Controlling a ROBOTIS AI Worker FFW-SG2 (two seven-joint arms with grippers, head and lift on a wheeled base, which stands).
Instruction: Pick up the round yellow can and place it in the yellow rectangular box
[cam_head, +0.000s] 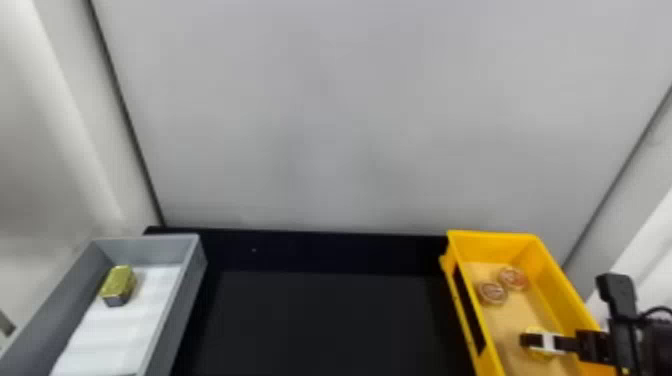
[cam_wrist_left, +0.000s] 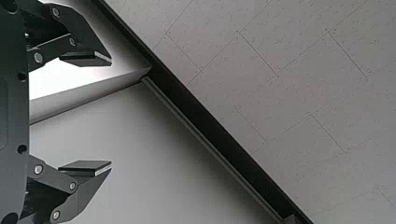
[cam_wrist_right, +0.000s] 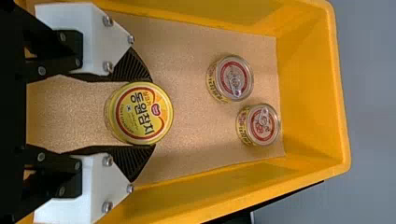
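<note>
In the head view my right gripper (cam_head: 545, 342) is inside the yellow rectangular box (cam_head: 570, 285), over its near part, with the round yellow can (cam_head: 544, 355) partly hidden beneath it. The right wrist view has the yellow can (cam_wrist_right: 139, 113) lid toward the camera, between the ribbed fingertips of my right gripper (cam_wrist_right: 148, 113). A fingertip touches it on either side, so the gripper is shut on it. Its height above the box floor is hard to judge. My left gripper (cam_wrist_left: 105, 113) is open in the left wrist view, with nothing between its fingers, facing a wall and ceiling.
Two smaller cans (cam_head: 492, 292) (cam_head: 513, 278) stand in the far part of the yellow box. A grey box (cam_head: 175, 305) at the left holds a gold rectangular tin (cam_head: 119, 285). Between the boxes lies a black surface (cam_head: 320, 320), with a pale wall behind.
</note>
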